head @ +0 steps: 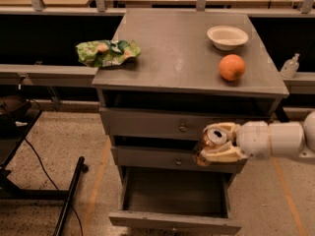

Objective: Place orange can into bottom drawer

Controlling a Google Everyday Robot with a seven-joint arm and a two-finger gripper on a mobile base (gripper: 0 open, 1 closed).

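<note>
My gripper [212, 146] comes in from the right on a white arm and is shut on the orange can [210, 142], an orange-brown can with a silver top and pull tab. The can hangs tilted in front of the middle knobbed drawer [167, 157], to the right of its knob. The bottom drawer [174, 220] is pulled open below, its inside bare. The can is above the drawer's right half.
On the grey cabinet top [177, 53] lie a green snack bag [107, 52] at the left edge, a white bowl [227, 37] and a round orange fruit [232, 67]. A bottle [290, 66] stands on the right ledge. Black cables and a stand [64, 200] lie on the floor at left.
</note>
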